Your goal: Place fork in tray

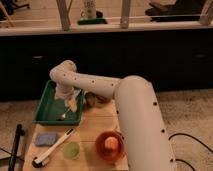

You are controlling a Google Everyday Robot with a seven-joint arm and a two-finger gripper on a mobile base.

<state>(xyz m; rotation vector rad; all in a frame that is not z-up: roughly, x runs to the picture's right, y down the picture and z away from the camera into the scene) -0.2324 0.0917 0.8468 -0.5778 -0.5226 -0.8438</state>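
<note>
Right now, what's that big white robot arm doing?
The arm reaches across the table, and its gripper hangs low over the green tray. The fork is right at the gripper, inside the tray's rim; I can't tell if it's been let go yet. The brush, green cup and orange bowl sit apart on the table.

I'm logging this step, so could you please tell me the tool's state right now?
Tool: over the tray, at the fork; open or closed cannot be told.

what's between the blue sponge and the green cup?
Camera view: the brush's white handle runs diagonally between the blue sponge and the green cup. The claw is over the tray, by the fork.
</note>
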